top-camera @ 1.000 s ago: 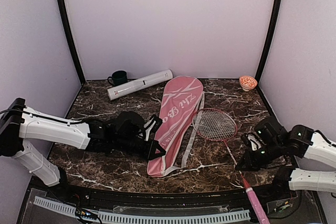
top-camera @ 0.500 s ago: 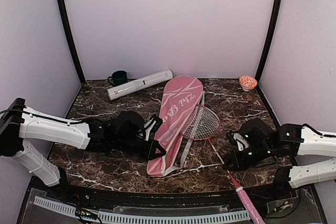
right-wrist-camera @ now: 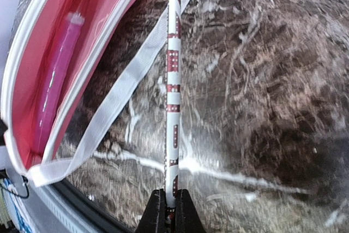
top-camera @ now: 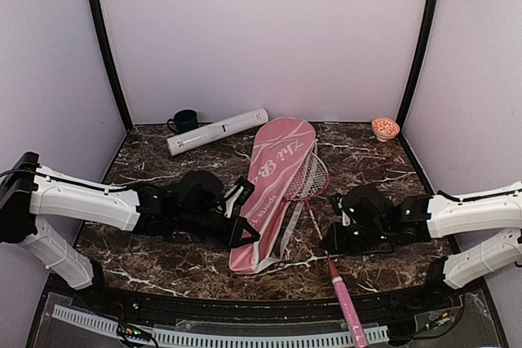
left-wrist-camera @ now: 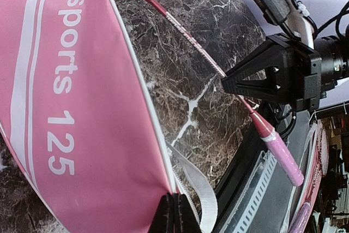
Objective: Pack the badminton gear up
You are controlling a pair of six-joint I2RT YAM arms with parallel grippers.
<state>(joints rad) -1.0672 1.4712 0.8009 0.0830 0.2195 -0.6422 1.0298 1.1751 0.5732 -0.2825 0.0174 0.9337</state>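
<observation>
Left pincer [left-wrist-camera: 174, 214] pinched tight on rim of pink bag [top-camera: 272, 170], at its near end. I judge it holds mouth open. Bag lies long way near-to-far, open side faces right. First racket [right-wrist-camera: 56, 85] inside, pink handle showing. Second racket [top-camera: 310, 181] just right of bag, head partly hidden by bag edge, handle pokes toward me. Its long line is still angled to bag's. Right pincer [right-wrist-camera: 166, 211] clamped on thin shaft. Right arm nearer. My next push: slide it left, into bag.

The dark marble table [top-camera: 367, 160] I work at carries a pink racket bag [top-camera: 273, 193], white tube [top-camera: 217, 131], green mug [top-camera: 184, 121] and orange bowl [top-camera: 385, 128].
</observation>
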